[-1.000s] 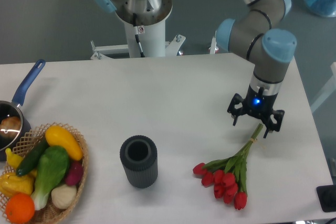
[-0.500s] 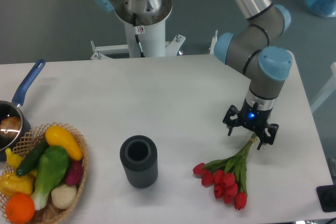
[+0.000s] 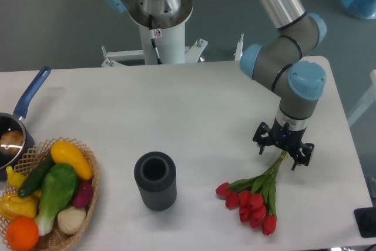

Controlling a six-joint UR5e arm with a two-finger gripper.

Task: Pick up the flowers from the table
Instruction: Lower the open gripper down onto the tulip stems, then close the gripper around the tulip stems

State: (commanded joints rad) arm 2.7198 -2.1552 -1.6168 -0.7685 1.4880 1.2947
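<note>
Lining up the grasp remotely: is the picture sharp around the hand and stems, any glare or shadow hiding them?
Fixed camera: the hand and the flowers are sharp, no motion blur; light is soft and even on the matte table, no glare; only faint shadows; the hand itself covers the stem ends.

Red tulip flowers [image 3: 254, 195] lying flat, stems up-right, on white table [image 3: 194, 116]
</note>
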